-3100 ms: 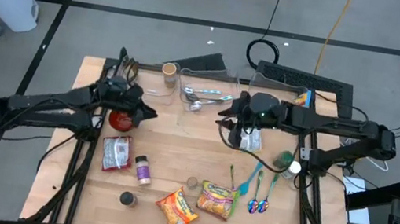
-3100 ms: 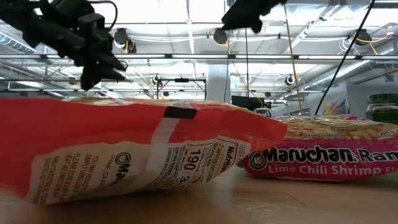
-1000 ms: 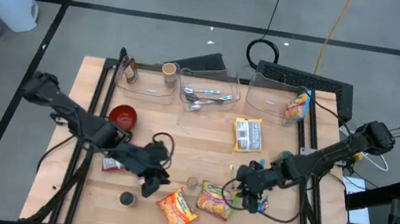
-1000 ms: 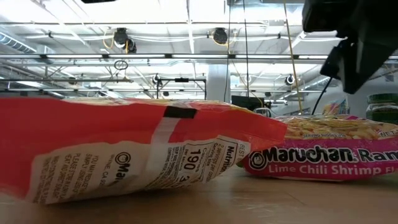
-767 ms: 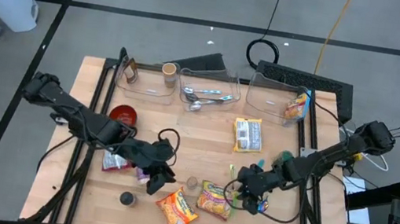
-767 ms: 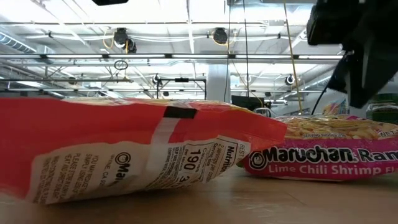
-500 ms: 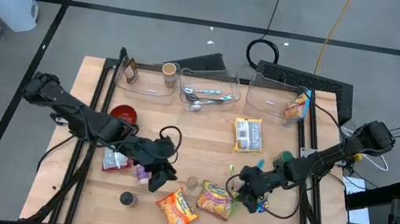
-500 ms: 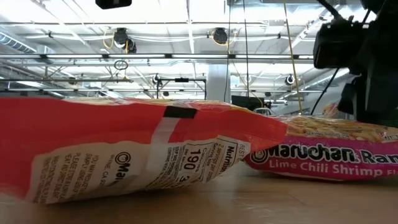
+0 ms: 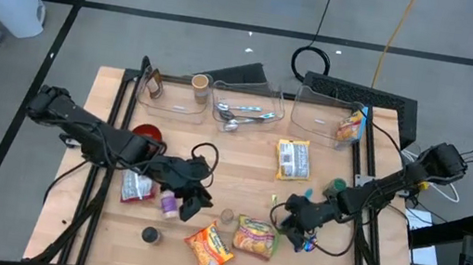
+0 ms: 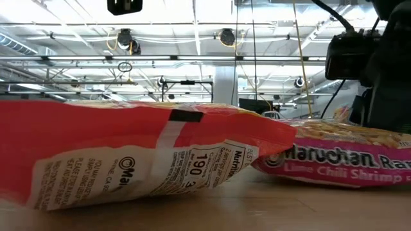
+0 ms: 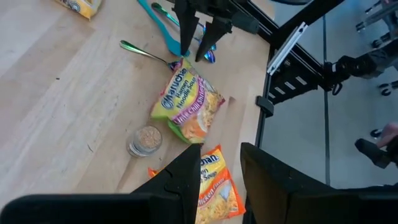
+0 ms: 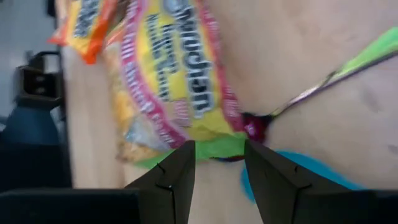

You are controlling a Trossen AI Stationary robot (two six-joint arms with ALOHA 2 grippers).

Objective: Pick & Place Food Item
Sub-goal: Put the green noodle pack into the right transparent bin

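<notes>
Ramen packets [image 9: 254, 236] on wooden table [image 9: 213, 162]

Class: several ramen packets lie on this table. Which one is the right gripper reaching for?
The pink-edged Maruchan ramen packet: the right gripper sits at its edge, open. The orange packet lies closer to the left gripper; the yellow one lies farther back.

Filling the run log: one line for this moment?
left claw: open, above table | right claw: open, at pink ramen pack edge | nothing held
</notes>
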